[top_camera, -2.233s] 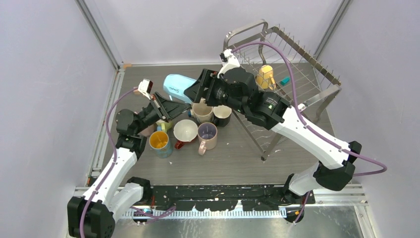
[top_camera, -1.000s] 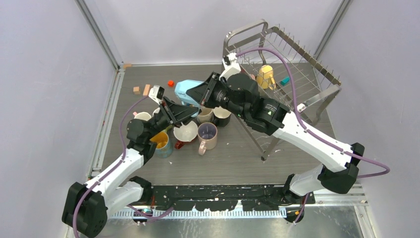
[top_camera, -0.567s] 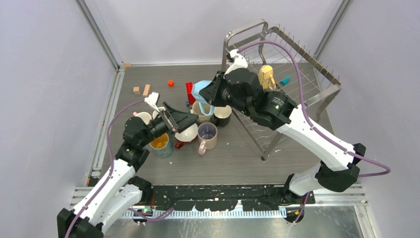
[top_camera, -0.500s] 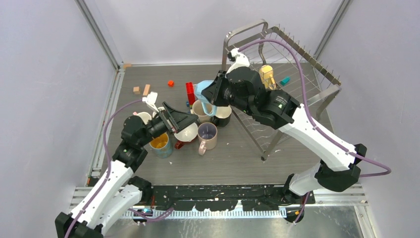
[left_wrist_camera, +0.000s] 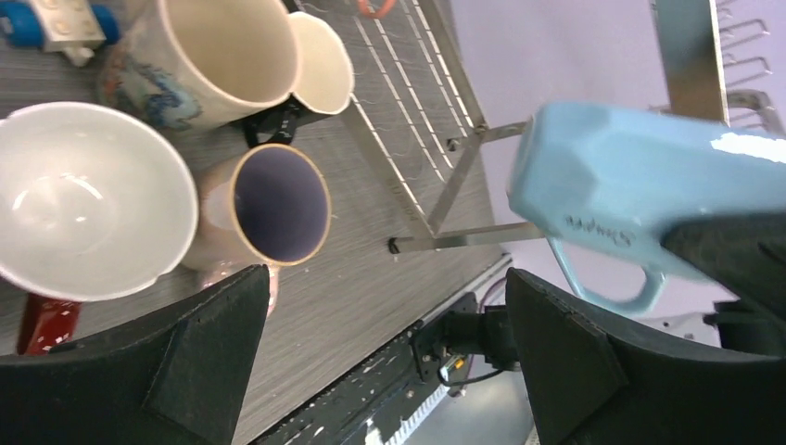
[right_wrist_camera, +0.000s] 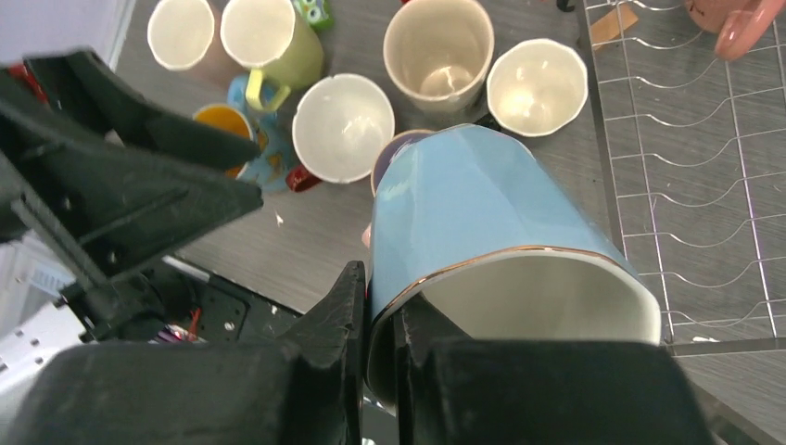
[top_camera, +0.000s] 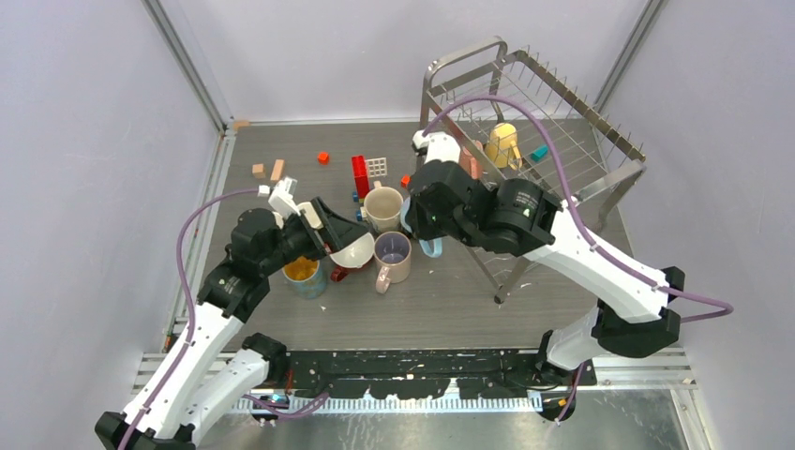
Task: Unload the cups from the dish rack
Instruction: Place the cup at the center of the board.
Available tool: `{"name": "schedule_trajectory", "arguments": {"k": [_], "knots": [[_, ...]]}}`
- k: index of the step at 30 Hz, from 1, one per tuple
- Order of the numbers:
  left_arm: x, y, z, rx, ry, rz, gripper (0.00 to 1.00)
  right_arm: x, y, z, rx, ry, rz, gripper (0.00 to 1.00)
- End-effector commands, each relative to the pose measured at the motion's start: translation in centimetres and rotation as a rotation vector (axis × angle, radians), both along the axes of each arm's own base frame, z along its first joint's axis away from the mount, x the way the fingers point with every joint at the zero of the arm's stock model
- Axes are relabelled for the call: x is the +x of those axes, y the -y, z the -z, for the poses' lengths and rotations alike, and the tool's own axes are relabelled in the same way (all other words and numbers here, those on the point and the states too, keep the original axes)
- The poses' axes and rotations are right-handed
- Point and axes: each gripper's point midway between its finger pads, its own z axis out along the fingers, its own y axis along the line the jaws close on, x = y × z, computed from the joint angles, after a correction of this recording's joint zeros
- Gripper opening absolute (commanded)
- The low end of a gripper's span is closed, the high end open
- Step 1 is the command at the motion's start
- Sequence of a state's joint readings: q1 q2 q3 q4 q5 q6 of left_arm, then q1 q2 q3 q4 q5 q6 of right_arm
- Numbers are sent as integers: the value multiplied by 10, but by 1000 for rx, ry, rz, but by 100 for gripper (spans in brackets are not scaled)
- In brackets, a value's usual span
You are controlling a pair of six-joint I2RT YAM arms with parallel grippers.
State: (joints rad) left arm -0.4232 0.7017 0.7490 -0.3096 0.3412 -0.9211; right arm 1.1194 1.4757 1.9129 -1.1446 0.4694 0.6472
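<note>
Right tool (right_wrist_camera: 382,338) has the light blue cup (right_wrist_camera: 463,213) by the rim, one finger inside the mouth and one outside, pinched tight. A moment ago this cup sat between both tools near the upper centre of the top view. Since then the left tool (left_wrist_camera: 387,297) has let go and sprung wide, and it has come down a little closer to the bench. It now hangs over the white-lined cup (top_camera: 352,248) with nothing between its fingers. I read the handover as done, with the cup on the right arm alone.

The cup has also come down toward the middle of the top view. There only its handle and a sliver of its body show under the right wrist. It is just right of the purple-lined cup (top_camera: 392,251) and near the front left leg of the dish rack (top_camera: 562,122). In the left wrist view it hangs in the upper right, tipped on its side, handle down, clear of the bench (top_camera: 469,300).

Next, I judge, comes setting it down beside the unloaded cluster, and it will want levelling first. The cluster is tight, so I would watch for a knock against the purple-lined cup.

A mustard cup (top_camera: 503,142) and a pink cup (right_wrist_camera: 741,23) are still in the rack, so the unloading is well along but not finished.
</note>
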Motion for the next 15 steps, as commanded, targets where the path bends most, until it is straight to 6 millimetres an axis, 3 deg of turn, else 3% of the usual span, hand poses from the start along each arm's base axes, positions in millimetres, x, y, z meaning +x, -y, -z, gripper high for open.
{"name": "schedule_trajectory", "arguments": {"k": [1, 3, 8, 15], "knots": [[9, -21, -10, 133, 48, -85, 100, -9, 0, -16, -1, 73, -5, 1], [14, -36, -11, 226, 46, -141, 100, -17, -5, -13, -22, 76, -21, 1], [32, -68, -45, 374, 89, -258, 100, -39, -25, -1, -35, 61, -79, 1], [66, -71, -121, 315, 189, -318, 100, -60, -61, 30, -66, 12, -172, 1]]}}
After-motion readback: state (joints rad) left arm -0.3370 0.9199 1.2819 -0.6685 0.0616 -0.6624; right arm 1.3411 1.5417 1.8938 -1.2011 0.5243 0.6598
